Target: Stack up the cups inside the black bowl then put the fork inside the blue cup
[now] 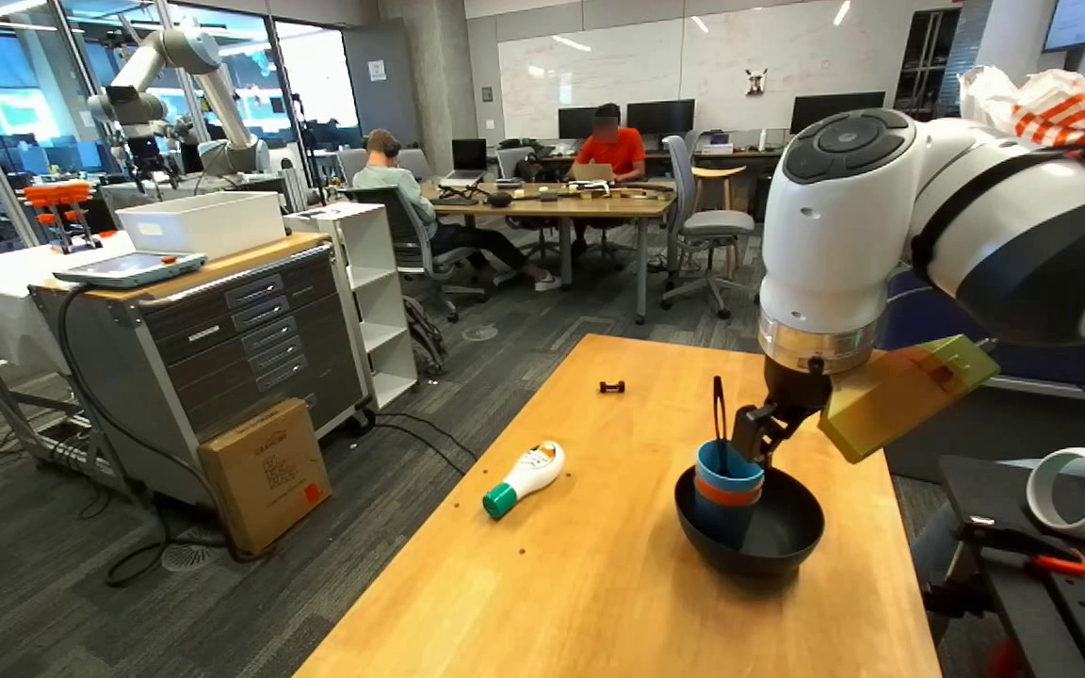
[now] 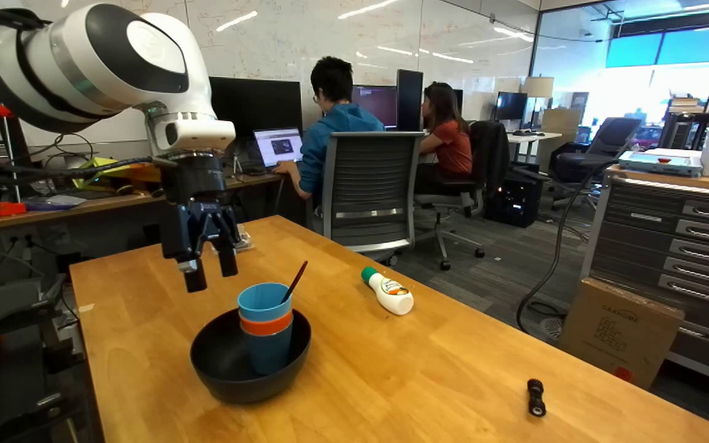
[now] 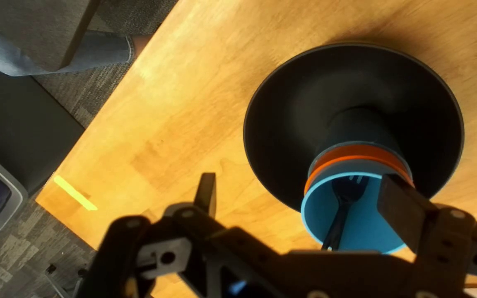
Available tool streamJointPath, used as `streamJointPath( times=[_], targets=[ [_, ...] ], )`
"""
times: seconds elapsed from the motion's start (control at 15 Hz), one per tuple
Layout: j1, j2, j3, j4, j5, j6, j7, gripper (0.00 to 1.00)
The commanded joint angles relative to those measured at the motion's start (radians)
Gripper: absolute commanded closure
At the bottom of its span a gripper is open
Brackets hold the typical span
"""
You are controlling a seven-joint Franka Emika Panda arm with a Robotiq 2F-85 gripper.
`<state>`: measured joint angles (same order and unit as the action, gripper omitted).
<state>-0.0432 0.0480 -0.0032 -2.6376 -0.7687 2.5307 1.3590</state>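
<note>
Pincer [image 2: 212, 272] hangs spread, fork [image 3: 343, 209] leaning in the light-blue cup [image 2: 262, 312].

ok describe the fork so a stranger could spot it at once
On the wooden table sits a black bowl holding a stack of cups. The fork leans in the light blue cup on top, tines down. Unlike the wide, round cups, it is slim and dark, its handle poking above the rim.
</note>
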Motion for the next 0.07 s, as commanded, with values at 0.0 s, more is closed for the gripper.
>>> streamJointPath(
  times=[0.0],
  targets=[
    [0.014,-0.001,-0.014,0.000,0.004,-0.001,-0.003,0.00]
  ],
)
